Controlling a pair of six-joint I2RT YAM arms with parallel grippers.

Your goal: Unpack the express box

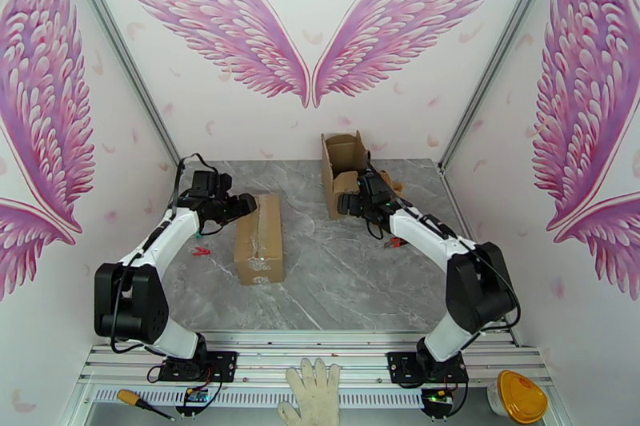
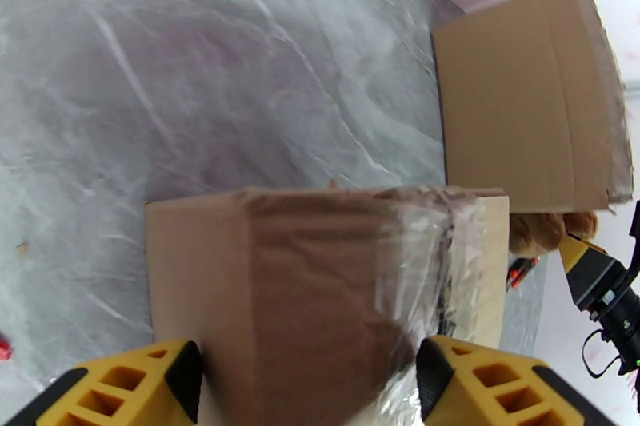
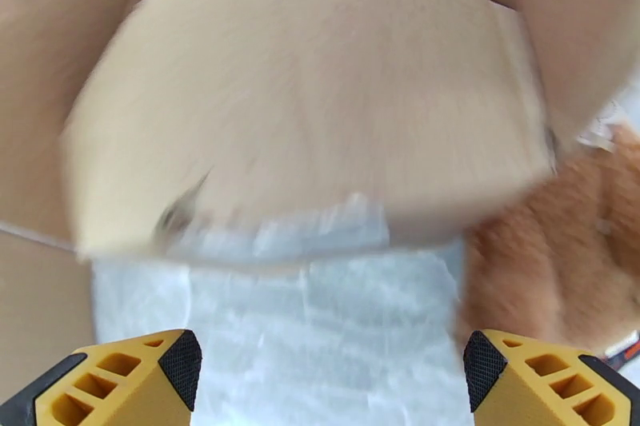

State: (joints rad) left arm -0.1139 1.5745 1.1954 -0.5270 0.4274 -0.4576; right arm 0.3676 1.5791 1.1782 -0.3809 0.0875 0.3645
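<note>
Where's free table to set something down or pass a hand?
Free: the near-centre table, bordered by the sealed box and the right arm. Also the rear strip between the left gripper and the open box. Crowded: rear right, where the right gripper, open box and plush toy bunch together.

sealed box (image 1: 260,240) lies left of open box (image 1: 342,172)

1. White walls (image 1: 320,132) stand on three sides, painted with large pink feathered wings (image 1: 232,28) and scattered petals.
2. Grey metal posts (image 1: 116,44) run up the two back corners.
3. A grey marble-patterned table top (image 1: 344,276) forms the floor.
4. Silver rails (image 1: 264,356) line its near edge.
5. The light is bright and even.
</note>
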